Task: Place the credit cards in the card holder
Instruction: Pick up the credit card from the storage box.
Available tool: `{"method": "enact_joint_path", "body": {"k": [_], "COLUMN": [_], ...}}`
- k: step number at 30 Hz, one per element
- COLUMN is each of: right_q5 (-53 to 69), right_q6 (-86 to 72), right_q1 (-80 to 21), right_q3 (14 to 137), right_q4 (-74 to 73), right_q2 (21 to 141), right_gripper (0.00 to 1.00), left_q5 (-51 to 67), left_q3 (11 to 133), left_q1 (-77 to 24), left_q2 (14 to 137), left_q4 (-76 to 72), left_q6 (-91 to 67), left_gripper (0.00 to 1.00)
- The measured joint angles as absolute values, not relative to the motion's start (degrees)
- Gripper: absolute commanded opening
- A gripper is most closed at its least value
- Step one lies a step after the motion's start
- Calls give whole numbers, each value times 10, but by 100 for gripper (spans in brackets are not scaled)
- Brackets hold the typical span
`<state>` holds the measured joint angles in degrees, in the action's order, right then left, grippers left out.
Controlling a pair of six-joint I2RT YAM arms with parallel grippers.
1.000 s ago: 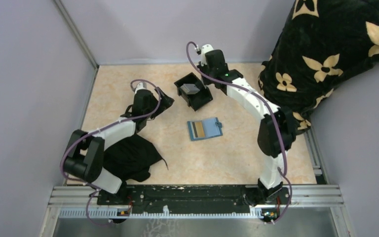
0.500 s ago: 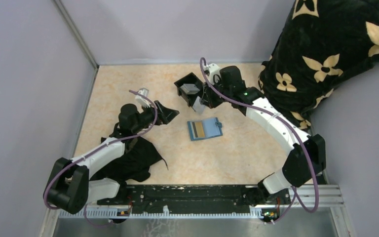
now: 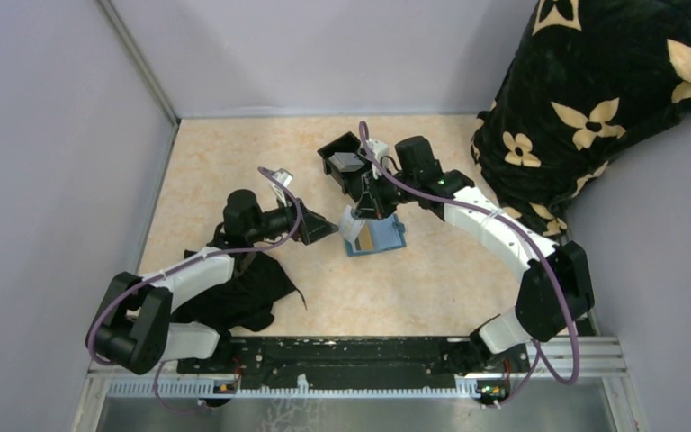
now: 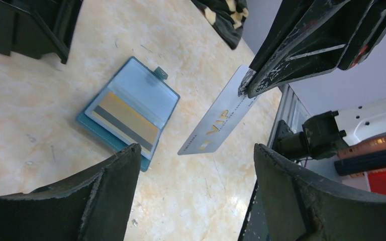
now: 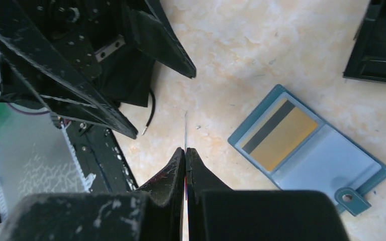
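Note:
The teal card holder (image 3: pixel 380 237) lies open on the table, with a tan-yellow credit card (image 4: pixel 125 118) tucked in one pocket. My right gripper (image 5: pixel 186 149) is shut on a grey-silver credit card (image 4: pixel 216 120), gripping one end. That card hangs tilted above the table, just left of the holder (image 5: pixel 331 165); in the right wrist view the grey card (image 5: pixel 185 128) shows edge-on. My left gripper (image 4: pixel 197 150) stands open and holds nothing; it points at the hanging card from the left, apart from it, and in the top view the left gripper (image 3: pixel 322 229) is close beside the card (image 3: pixel 351 225).
A black open tray (image 3: pixel 353 162) with a flat grey thing (image 3: pixel 346 162) inside stands behind the holder. A black cloth (image 3: pixel 243 288) lies by the left arm's base. A black blanket with tan flowers (image 3: pixel 594 90) fills the back right. Walls close in on three sides.
My right gripper came away from the black tray with the grey card and moved toward the near left, beside the holder. My left arm swung right toward the holder and the card.

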<state>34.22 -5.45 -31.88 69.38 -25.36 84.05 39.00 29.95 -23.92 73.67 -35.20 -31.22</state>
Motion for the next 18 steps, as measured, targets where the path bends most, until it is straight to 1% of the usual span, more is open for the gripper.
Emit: {"method": "enact_joint_path", "body": {"k": [6, 11, 15, 18], "right_q5": [382, 420, 446, 459], "right_q6": [-62, -65, -71, -76], "right_q1": [-319, -317, -317, -317], "right_q3": [688, 682, 666, 660], "right_q4": [-243, -223, -216, -213], "right_q2": [841, 862, 888, 899], "right_gripper": [0, 0, 0, 0], "left_q5": [422, 442, 459, 472], "left_q3": [300, 300, 301, 303], "left_q1": [-244, -245, -246, -247], "left_q2": [766, 781, 796, 805], "left_q4": [-359, -382, -396, -401], "left_q6": [-300, -300, -300, -300], "left_gripper": [80, 73, 65, 63]}}
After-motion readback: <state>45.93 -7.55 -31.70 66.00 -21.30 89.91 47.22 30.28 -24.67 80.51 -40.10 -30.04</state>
